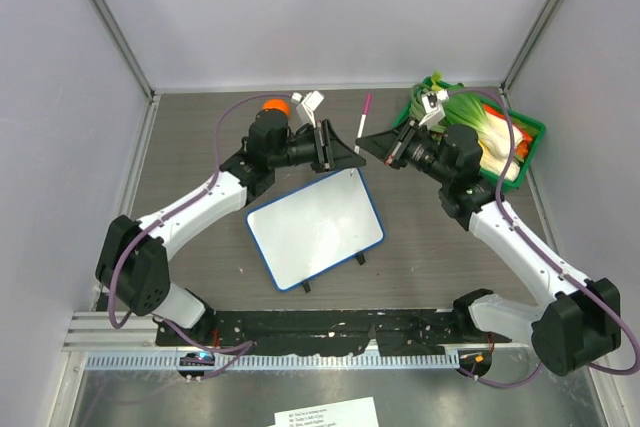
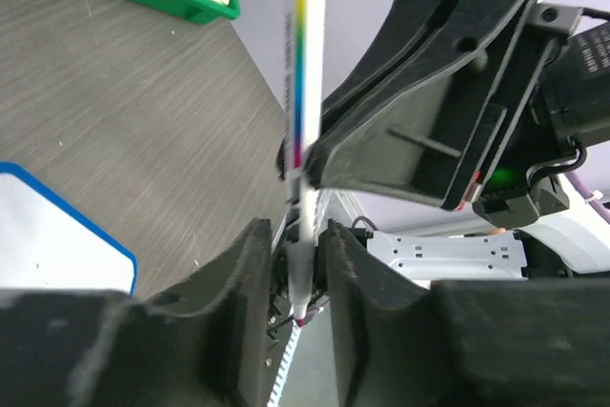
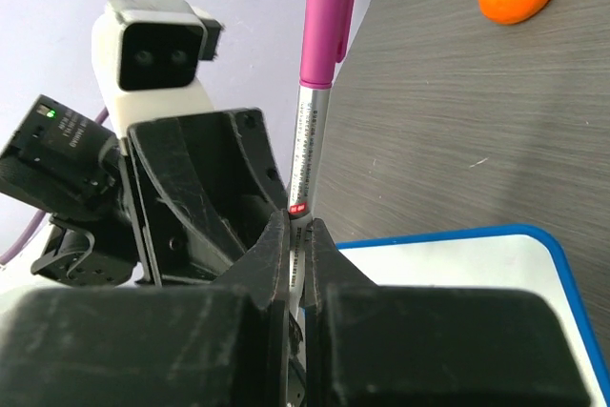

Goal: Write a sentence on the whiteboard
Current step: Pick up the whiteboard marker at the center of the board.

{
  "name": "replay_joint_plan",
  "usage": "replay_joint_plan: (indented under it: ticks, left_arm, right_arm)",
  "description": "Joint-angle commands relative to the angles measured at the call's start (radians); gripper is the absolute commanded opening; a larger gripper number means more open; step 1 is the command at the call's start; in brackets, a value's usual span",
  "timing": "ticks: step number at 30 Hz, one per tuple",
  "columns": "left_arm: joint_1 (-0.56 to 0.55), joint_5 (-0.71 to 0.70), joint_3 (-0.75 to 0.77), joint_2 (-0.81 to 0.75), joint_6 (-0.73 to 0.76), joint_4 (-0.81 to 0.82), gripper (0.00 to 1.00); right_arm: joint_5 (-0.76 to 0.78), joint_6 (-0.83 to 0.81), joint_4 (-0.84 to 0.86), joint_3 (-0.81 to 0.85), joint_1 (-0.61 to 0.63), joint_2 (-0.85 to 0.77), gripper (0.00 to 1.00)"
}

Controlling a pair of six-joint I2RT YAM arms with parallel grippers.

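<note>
The right pincer (image 3: 298,235) squeezes the pink pen (image 3: 324,16), hiding its low end. The left pincer (image 2: 296,240) sits narrow around it, small gaps showing.

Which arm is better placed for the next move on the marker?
Left, likely. The right gripper is shut on the marker; the left gripper straddles its lower end, unclamped, free to close. The whiteboard is blank.
</note>
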Motion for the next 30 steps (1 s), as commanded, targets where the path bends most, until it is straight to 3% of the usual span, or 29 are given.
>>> replay_joint_plan:
  ticks: [1,2,4,7,9,12,13,14,16,18,25,30]
  left_arm:
    - [0.001,-0.017,0.068,0.011,0.053,-0.008,0.27]
    - [0.0,-0.02,0.07,0.011,0.057,-0.011,0.14]
    - [0.001,-0.023,0.079,0.01,0.073,-0.034,0.0]
    - [0.004,-0.057,0.084,-0.006,0.125,-0.112,0.0]
    - [0.015,-0.071,0.09,-0.024,0.161,-0.178,0.0]
    - [0.039,-0.104,0.079,-0.065,0.222,-0.281,0.0]
    - [0.049,-0.111,0.079,-0.078,0.239,-0.312,0.0]
    - [0.056,-0.111,0.084,-0.091,0.257,-0.339,0.0]
    - [0.072,-0.118,0.094,-0.121,0.306,-0.417,0.0]
    - [0.079,-0.124,0.111,-0.147,0.366,-0.491,0.0]
    - [0.082,-0.068,0.229,-0.181,0.553,-0.758,0.0]
    - [0.081,0.072,0.236,-0.199,0.549,-0.737,0.0]
  right_arm:
    - [-0.028,0.009,0.066,-0.002,0.007,0.01,0.01]
    - [-0.028,0.007,0.064,-0.002,0.007,0.012,0.01]
    - [-0.032,0.007,0.051,0.001,0.007,0.021,0.01]
    - [-0.045,-0.02,0.018,0.014,0.005,0.039,0.04]
    - [-0.043,-0.033,-0.003,0.032,0.007,0.041,0.12]
    - [-0.052,-0.063,-0.034,0.067,0.007,0.046,0.43]
    - [-0.054,-0.071,-0.043,0.076,0.005,0.046,0.48]
    - [-0.054,-0.083,-0.061,0.092,0.005,0.047,0.63]
    - [-0.065,-0.09,-0.08,0.116,0.002,0.05,0.78]
    - [-0.095,-0.094,-0.078,0.133,-0.005,0.05,0.82]
    - [-0.284,-0.082,0.024,0.162,-0.015,0.05,0.79]
    - [-0.41,0.036,0.173,0.132,-0.015,0.079,0.78]
